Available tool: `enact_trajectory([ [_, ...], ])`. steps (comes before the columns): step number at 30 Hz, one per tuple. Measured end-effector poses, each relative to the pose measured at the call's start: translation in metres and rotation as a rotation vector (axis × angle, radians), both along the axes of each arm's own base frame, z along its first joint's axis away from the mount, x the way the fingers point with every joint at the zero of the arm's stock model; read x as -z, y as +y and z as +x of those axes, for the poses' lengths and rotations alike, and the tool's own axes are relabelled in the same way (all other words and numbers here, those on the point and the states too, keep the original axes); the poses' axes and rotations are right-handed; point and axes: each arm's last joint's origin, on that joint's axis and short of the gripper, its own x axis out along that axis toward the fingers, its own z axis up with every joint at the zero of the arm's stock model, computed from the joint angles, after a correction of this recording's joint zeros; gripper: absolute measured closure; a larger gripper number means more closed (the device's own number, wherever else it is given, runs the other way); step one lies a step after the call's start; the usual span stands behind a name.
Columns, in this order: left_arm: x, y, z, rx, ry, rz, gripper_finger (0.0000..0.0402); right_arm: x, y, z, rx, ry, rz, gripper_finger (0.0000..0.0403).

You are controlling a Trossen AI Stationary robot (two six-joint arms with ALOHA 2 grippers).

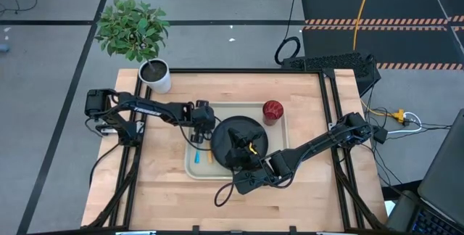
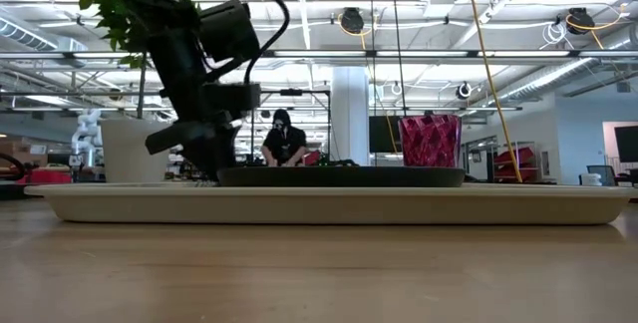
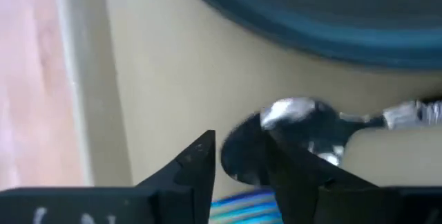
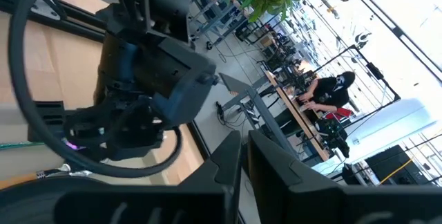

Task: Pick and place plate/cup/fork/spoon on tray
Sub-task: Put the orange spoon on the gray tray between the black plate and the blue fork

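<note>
The left hand [image 3: 238,175] hangs low over the tray [image 1: 277,168], fingers parted around the spoon [image 3: 290,124] lying beside the plate [image 1: 239,139], seemingly not gripping; light, slick metal, best pinched at the handle; the right hand [image 4: 243,156] is shut, empty.

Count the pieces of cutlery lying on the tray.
2, both on the tray left of the plate under the left gripper: the spoon, and the fork beside it. Arms may hide more.
</note>
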Motion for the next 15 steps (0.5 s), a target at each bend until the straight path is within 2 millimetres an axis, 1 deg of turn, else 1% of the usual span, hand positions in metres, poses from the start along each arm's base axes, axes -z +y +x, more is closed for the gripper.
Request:
enact_trajectory([
  [2, -0.005, 0.000, 0.002, -0.001, -0.011, 0.001, 0.0282, 0.000, 0.000, 0.000, 0.000, 0.000, 0.000, 0.0383],
  [4, -0.011, 0.000, -0.001, -0.006, -0.005, -0.002, 0.0287, 0.000, 0.000, 0.000, 0.000, 0.001, 0.000, 0.0383],
  [6, -0.016, 0.001, 0.004, -0.006, -0.036, 0.003, 0.0288, 0.001, 0.000, 0.000, 0.001, 0.001, 0.001, 0.0383],
  [8, -0.018, 0.000, -0.001, -0.008, -0.013, -0.002, 0.0288, 0.001, 0.000, 0.000, 0.001, 0.002, 0.001, 0.0383],
  [11, -0.023, 0.000, 0.003, -0.007, -0.037, 0.001, 0.0288, 0.001, 0.000, -0.001, 0.002, 0.002, 0.002, 0.0383],
  [13, -0.023, -0.001, -0.001, -0.010, -0.018, -0.003, 0.0288, 0.001, 0.000, -0.001, 0.003, 0.002, 0.002, 0.0383],
  [15, -0.024, -0.001, 0.000, -0.011, -0.027, -0.002, 0.0289, 0.001, 0.000, -0.001, 0.003, 0.004, 0.002, 0.0383],
])
